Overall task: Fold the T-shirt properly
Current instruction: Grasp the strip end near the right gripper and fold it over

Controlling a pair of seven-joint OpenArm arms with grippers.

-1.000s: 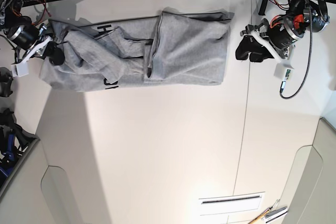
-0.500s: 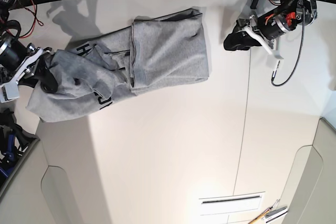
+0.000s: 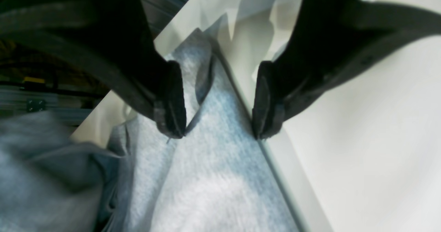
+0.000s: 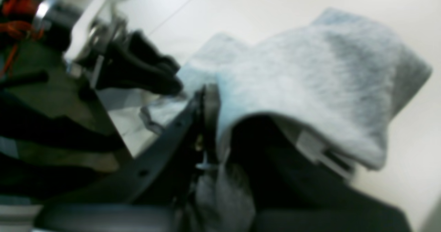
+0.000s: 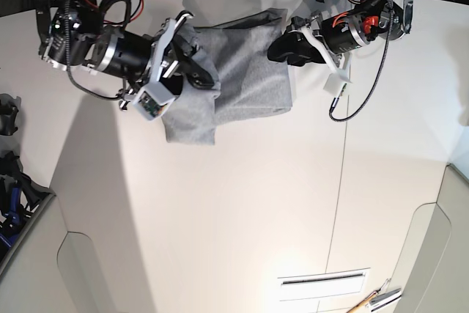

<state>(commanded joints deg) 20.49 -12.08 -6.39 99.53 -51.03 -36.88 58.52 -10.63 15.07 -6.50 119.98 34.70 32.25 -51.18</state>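
Mid-fold, by the look of it: the T-shirt [image 5: 245, 82] lies bunched at the far edge of the table [image 5: 242, 203], a plain grey panel flat on the board and another layer hanging down off its near-left corner. Right gripper [image 5: 192, 72] at the left flank of the T-shirt, jaws pinching a fold of grey cloth, the fabric draped over the upper finger [image 4: 210, 104] and falling behind it; blurred in the right wrist view, so the depth of that bite cannot be told for sure. Left gripper [image 5: 287, 48] at the T-shirt's far-right corner, jaws spread wide and empty, one pad [image 3: 170, 99] over the cloth and the other [image 3: 265, 101] over the bare table just beside the hem [image 3: 241, 108]; whether either pad touches the fabric cannot be told. Judged as the step of carrying one side across the body of the T-shirt, with the opposite corner not yet gripped. Next move likely calls for closing the spread jaws on that hem edge, low enough to catch cloth and not slide off onto the table, then pulling gently away from the right gripper to take out slack before laying the carried layer flat and square over the panel.
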